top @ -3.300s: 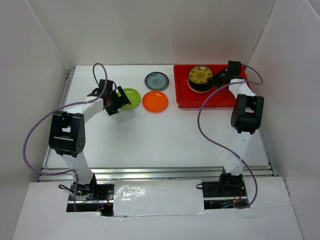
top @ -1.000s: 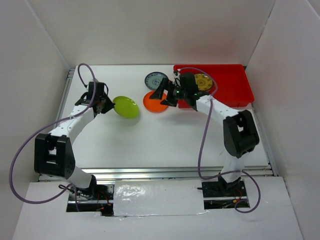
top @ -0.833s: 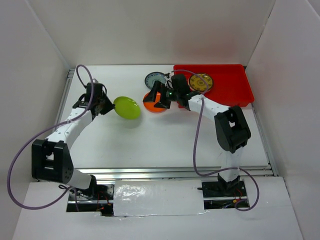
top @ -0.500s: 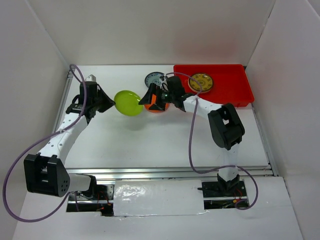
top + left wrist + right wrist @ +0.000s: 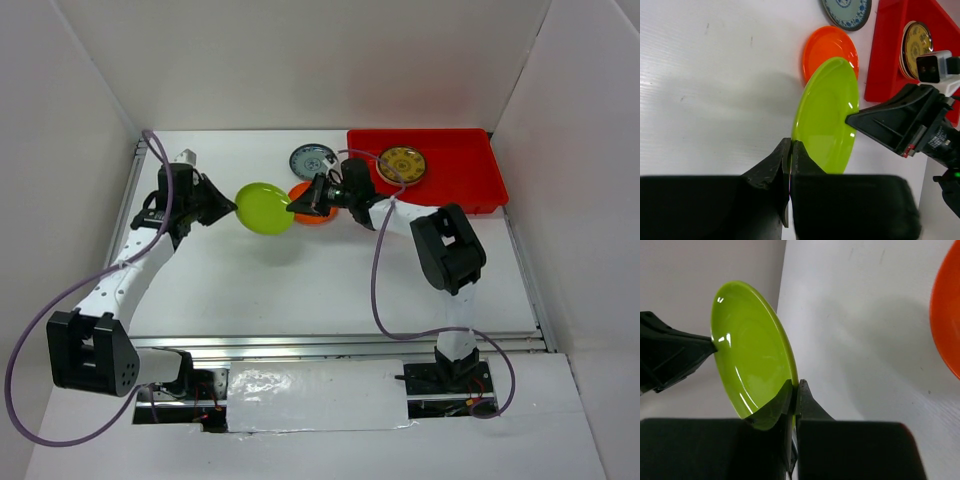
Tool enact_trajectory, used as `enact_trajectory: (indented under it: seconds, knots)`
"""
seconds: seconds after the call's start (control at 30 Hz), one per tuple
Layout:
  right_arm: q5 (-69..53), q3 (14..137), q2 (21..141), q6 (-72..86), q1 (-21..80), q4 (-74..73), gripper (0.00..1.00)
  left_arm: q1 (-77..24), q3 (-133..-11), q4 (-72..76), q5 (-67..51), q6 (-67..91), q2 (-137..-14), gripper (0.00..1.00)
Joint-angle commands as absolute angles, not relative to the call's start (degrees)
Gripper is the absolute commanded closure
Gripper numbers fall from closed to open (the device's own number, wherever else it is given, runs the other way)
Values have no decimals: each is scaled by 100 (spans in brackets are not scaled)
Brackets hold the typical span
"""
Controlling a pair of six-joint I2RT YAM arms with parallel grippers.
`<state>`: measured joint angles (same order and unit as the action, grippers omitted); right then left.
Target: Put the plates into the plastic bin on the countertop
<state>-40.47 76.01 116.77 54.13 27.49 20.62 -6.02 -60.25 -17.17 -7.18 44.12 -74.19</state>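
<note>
The right end effector (image 5: 794,387) has swung left from the plastic bin (image 5: 462,188) and now pinches the rim of the lime green plate (image 5: 265,208) above the worktop, opposite the left end effector's (image 5: 790,149) closed grip, so a handover seems underway.

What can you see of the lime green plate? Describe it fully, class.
The lime green round plate is a shallow, glossy saucer, plastic-looking, plain with bright highlights. It hangs tilted above the flat white countertop, casting a shadow there, just left of the orange round plate. The left pincer clamps one rim and the right pincer clamps the opposite rim; nothing else touches it.
</note>
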Motion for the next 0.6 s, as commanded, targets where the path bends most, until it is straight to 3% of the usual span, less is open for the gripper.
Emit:
enact_trajectory:
  seconds: [0.0, 0.07, 0.1, 0.17, 0.2, 0.23, 0.43, 0.57]
  knots:
    - [-3982, 7358, 11374, 5563, 2751, 2707, 100, -642, -6099, -1363, -914, 4517, -7400, 100]
    - [-3833, 7191, 11146, 5563, 2672, 2751, 100, -572, -6152, -1249, -1054, 4614, -7575, 100]
    - [-3771, 7129, 11075, 5563, 2646, 2760, 100, -545, -6178, -1213, -1168, 4640, -7637, 92]
    - [-3596, 7032, 10925, 5546, 2541, 2664, 100, -527, -6275, -1212, -1082, 4719, -7812, 56]
    - [-3351, 6996, 10768, 5511, 2418, 2367, 100, -519, -6380, -1230, -968, 4746, -7840, 17]
    - [-3157, 6970, 10662, 5459, 2304, 2129, 100, -519, -6424, -1326, -706, 4816, -7866, 1]
    - [-1734, 6662, 9844, 5415, 767, 889, 100, -580, -6460, -1416, -149, 4799, -8024, 1]
    - [-1301, 7697, 10308, 4975, 45, -542, 100, -808, -6346, -1011, -281, 4702, -8428, 1]
